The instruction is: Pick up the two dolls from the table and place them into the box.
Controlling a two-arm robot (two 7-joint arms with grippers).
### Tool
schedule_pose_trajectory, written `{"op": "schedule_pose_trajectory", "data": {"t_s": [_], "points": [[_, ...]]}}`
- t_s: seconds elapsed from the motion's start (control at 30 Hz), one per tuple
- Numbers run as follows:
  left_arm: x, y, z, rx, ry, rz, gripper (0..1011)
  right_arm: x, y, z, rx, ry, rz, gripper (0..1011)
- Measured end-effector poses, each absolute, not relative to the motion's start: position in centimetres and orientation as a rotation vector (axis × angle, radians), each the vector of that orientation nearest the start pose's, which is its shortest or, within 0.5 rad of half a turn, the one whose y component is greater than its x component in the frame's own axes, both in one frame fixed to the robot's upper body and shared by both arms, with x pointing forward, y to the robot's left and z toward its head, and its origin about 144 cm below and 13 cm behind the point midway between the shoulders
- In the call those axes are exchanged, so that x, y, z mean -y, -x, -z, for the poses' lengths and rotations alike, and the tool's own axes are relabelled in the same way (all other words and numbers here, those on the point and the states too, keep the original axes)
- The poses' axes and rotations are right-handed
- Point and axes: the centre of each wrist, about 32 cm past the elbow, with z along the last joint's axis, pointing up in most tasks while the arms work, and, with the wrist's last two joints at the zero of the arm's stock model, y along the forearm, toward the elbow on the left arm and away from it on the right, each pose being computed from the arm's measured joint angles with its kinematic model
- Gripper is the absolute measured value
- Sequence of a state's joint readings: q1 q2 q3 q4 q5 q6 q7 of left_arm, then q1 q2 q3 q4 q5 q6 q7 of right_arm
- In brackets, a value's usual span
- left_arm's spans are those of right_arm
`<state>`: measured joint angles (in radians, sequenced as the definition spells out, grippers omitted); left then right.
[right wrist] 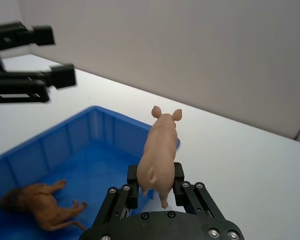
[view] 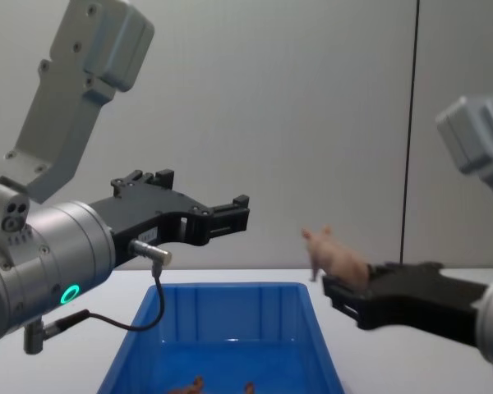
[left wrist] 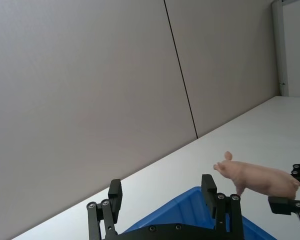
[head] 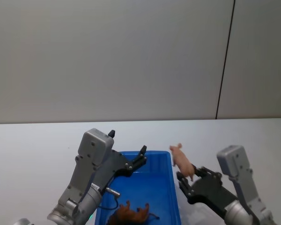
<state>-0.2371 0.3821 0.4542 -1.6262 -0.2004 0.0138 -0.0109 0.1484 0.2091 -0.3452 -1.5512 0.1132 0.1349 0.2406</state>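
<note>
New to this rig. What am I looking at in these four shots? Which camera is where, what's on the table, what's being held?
It's a two-armed robot, and each arm ends in a two-finger gripper. One picture is taken from the robot's head, looking down. One is from its chest, looking across the table. The other two come from a camera on each wrist. On the white table stands a blue box, and the lion lies inside it on its side. The right gripper holds the pig in the air, close to the box's right rim. The left gripper is open and empty, above the box.
</note>
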Motion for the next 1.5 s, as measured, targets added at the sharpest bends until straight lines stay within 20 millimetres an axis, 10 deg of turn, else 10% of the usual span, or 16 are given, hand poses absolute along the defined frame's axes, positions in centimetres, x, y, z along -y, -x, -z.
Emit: {"op": "schedule_pose_trajectory", "data": {"t_s": [0.37,0.87,1.07,1.5], "points": [[-19.8,-49.2,-120.4,0.268,-0.061,-1.124,1001,16.5,-49.9,-118.6,0.012,0.148,0.888,390],[-19.8,-49.2,-120.4,0.268,-0.061,-1.124,1001,15.3,-51.2,-119.0,-0.028,0.169,0.814,848],[-19.8,-49.2,-120.4,0.268,-0.061,-1.124,1001,16.7,-50.9,-119.1,0.006,0.173,0.82,1001],[-19.8,-49.2,-120.4,0.268,-0.061,-1.124,1001,21.1,-49.3,-118.8,0.056,0.187,0.851,1001]]}}
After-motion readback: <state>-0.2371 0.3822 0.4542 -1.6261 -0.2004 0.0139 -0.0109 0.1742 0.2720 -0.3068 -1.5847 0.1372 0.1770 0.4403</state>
